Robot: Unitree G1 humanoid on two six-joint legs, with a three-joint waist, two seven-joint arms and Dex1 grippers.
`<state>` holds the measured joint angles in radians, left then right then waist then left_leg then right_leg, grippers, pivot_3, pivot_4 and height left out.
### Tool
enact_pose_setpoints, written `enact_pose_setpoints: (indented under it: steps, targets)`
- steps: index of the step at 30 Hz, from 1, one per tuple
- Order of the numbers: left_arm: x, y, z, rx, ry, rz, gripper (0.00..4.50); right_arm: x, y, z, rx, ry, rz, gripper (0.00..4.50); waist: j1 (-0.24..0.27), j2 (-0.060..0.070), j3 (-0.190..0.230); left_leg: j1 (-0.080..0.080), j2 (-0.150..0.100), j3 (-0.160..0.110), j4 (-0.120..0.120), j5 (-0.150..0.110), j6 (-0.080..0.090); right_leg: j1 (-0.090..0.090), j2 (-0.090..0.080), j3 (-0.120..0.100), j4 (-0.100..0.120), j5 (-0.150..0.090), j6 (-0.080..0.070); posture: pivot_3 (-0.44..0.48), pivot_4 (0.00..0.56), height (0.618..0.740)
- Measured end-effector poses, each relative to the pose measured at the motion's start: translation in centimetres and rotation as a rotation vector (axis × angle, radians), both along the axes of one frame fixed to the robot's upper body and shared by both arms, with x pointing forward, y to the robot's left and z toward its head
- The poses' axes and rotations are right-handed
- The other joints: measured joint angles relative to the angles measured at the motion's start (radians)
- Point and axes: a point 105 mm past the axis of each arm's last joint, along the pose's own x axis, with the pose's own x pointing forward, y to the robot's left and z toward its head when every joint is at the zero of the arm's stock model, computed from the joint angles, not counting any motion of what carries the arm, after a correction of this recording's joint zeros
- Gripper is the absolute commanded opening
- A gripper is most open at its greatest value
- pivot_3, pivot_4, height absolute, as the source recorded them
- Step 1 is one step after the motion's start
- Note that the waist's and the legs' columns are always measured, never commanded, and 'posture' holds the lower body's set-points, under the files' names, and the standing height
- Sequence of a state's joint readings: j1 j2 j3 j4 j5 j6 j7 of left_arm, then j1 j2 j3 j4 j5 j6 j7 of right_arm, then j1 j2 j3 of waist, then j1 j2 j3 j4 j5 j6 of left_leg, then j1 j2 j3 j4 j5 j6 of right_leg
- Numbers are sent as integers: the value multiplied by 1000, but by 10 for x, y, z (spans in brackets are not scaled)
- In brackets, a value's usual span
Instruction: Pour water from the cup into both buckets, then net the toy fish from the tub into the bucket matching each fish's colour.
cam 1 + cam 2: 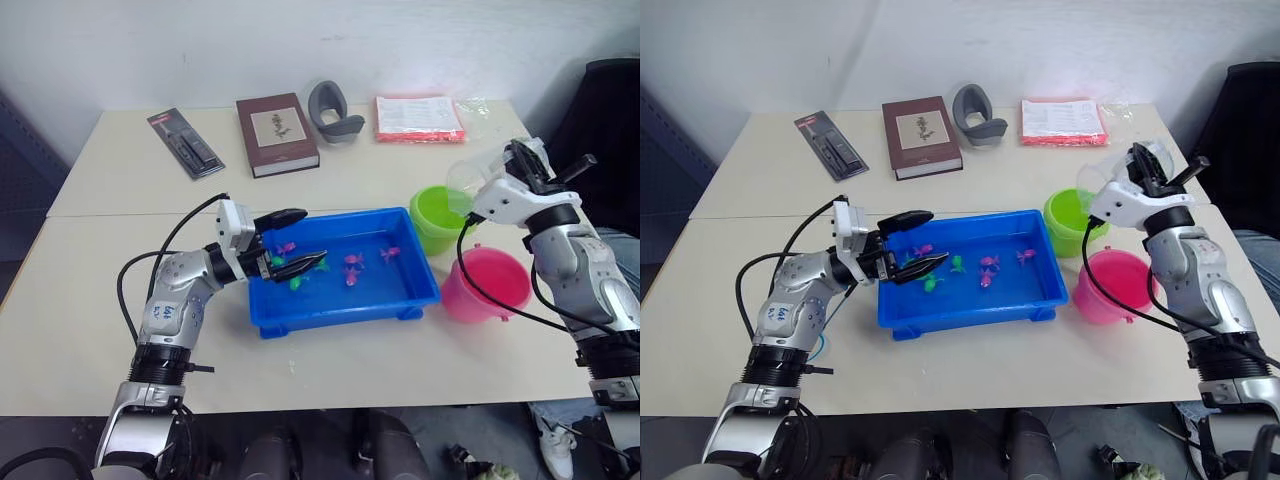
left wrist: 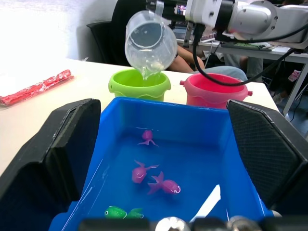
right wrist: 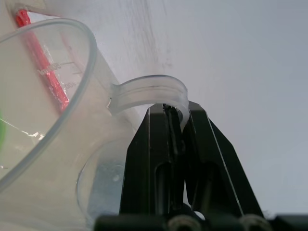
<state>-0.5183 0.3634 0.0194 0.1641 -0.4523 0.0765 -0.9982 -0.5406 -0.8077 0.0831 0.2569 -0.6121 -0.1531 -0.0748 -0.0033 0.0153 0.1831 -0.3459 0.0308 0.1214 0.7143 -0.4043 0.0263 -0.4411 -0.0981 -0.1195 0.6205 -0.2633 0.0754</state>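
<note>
My right gripper [image 1: 520, 160] is shut on the handle of the clear cup [image 1: 465, 178]. The cup is tipped mouth-down over the lime green bucket [image 1: 440, 215], and a thin stream of water runs from the cup [image 2: 150, 43] into that bucket [image 2: 139, 84]. The pink bucket [image 1: 485, 283] stands just in front of the green one, beside the blue tub [image 1: 340, 312]. Water in the tub holds several toy fish, pink ones [image 2: 163, 184] and green ones [image 1: 298, 281]. My left gripper [image 1: 312, 236] hangs open over the tub's left end, holding nothing.
Along the table's far side lie a black packaged tool [image 1: 186, 142], a brown book [image 1: 277, 133], a grey curved object [image 1: 335, 112] and a red-edged packet [image 1: 418, 118]. A black chair [image 1: 605, 110] stands at the right. A seam [image 1: 120, 214] runs across the table.
</note>
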Motion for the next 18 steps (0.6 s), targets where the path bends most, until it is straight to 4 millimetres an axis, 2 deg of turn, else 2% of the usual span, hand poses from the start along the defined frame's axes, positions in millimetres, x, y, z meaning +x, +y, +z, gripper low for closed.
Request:
enact_pose_setpoints:
  steps: [11, 17, 18]
  targets:
    - [-1, 2, -3, 4, 7, 4, 4500, -2, 1, 4, -55, -65, 13, 59, -1, 0, 0, -4, 0, -2, 1, 1, 0, -3, 0, -1, 1, 0, 0, 0, 150, 740]
    - [-4, 2, -1, 19, 22, -20, 4500, -7, -34, 19, 495, -113, 3, 59, 1, 0, 0, -6, 0, -3, 1, 1, 1, -3, 0, -4, 0, 0, 0, 0, 150, 740]
    - [-5, 2, -1, 22, 22, -23, 4500, -8, -37, 20, 534, -116, 5, 59, 1, 0, 0, -6, 0, -4, 1, 1, 1, -3, 0, -4, 0, 0, 0, 0, 150, 740]
